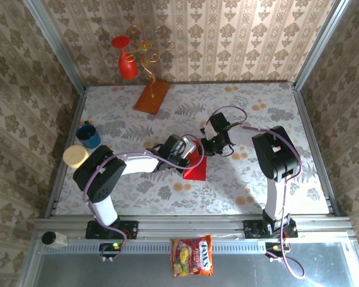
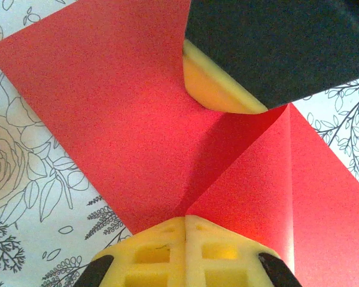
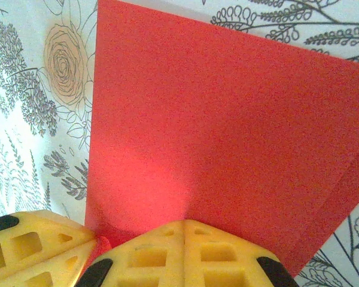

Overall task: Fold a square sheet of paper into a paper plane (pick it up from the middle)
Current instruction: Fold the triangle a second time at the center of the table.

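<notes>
Top external: left claw [image 1: 190, 156] is at the red sheet's [image 1: 196, 171] folded flap and right claw is down on the sheet.

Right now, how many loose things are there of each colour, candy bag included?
Red: 2, square sheet of paper, goblet
Orange-brown: 1, board
Blue: 1, mug
Pale yellow: 1, round container
Gold: 1, wire stand
Multicoloured: 1, candy bag
Total: 7

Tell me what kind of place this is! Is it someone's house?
Probably a robot test booth, not a house. The left arm and right arm are bolted to a metal rail at the edge of the table, and the wallpapered walls are just panels in metal posts.
</notes>
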